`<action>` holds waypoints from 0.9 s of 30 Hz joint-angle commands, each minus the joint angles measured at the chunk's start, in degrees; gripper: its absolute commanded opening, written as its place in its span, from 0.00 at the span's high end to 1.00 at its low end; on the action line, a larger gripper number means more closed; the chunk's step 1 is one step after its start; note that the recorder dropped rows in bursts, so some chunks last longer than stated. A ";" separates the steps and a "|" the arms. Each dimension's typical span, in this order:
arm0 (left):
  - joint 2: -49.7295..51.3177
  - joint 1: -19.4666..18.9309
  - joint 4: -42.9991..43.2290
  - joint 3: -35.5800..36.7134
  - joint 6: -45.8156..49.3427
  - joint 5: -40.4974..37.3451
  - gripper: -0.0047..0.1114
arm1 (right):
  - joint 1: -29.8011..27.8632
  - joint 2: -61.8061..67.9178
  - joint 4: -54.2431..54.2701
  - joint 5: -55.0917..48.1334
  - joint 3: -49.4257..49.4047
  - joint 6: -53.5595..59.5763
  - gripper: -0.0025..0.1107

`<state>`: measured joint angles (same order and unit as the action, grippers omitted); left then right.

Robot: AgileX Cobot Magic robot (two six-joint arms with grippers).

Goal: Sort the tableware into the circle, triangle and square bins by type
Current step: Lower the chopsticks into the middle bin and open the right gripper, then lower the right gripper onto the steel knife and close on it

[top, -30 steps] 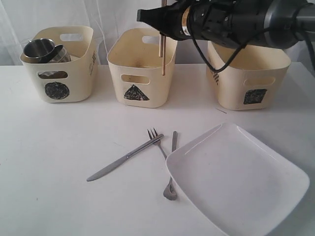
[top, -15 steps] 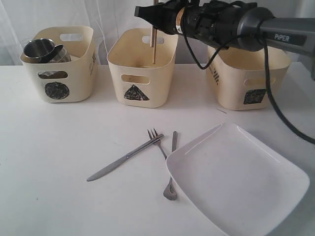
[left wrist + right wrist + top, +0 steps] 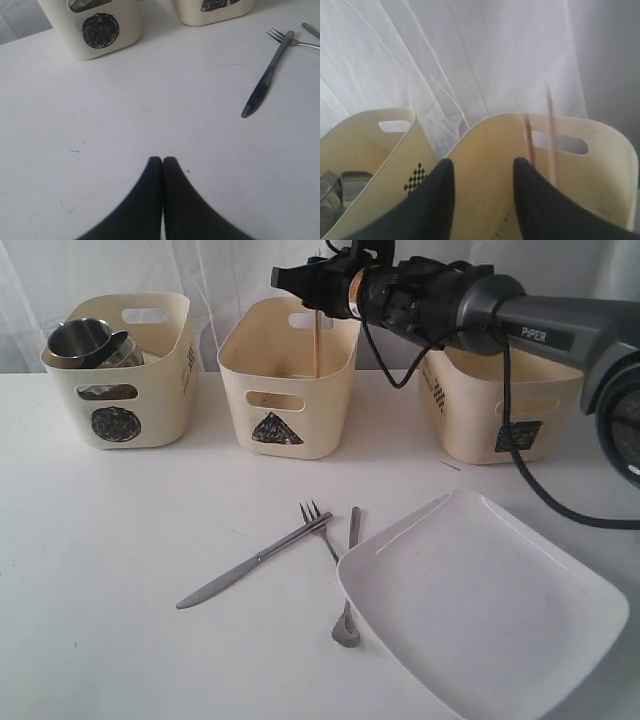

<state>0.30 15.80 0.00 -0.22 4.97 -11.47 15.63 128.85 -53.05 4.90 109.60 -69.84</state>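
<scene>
My right gripper (image 3: 287,278) (image 3: 482,166) hovers open over the triangle bin (image 3: 288,390) (image 3: 570,165). The wooden chopsticks (image 3: 316,342) (image 3: 529,140) stand loose and blurred inside that bin, free of the fingers. Two steel mugs (image 3: 85,340) rest in the circle bin (image 3: 120,390) (image 3: 100,30). The square bin (image 3: 500,410) is partly behind the right arm. Knife (image 3: 250,562) (image 3: 260,90), fork (image 3: 320,525) (image 3: 285,39) and spoon (image 3: 348,615) lie on the table beside the white square plate (image 3: 490,610). The left gripper (image 3: 163,160) is shut and empty above bare table. Both bowls are out of view.
The right arm and its cable (image 3: 520,440) stretch from the right across the square bin. A white curtain (image 3: 445,60) hangs behind the bins. The plate reaches past the picture's bottom edge.
The right gripper has moved left over the triangle bin. The chopsticks, earlier held upright and reaching above the gripper, now sit lower inside the bin.
</scene>
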 commanded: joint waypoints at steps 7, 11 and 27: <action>-0.30 0.31 0.00 0.22 -0.05 -0.13 0.96 | 1.76 -11.35 2.75 -21.19 -10.44 17.06 0.68; -0.30 0.31 0.00 0.22 -0.05 -0.13 0.96 | 5.28 -17.27 24.17 -35.42 -16.08 51.78 0.78; -0.30 0.31 0.00 0.22 -0.05 -0.13 0.96 | 20.01 -16.35 54.71 -68.00 -16.09 111.14 0.79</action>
<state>0.30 15.80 0.00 -0.22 4.97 -11.47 34.91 109.88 1.64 -62.83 92.96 37.88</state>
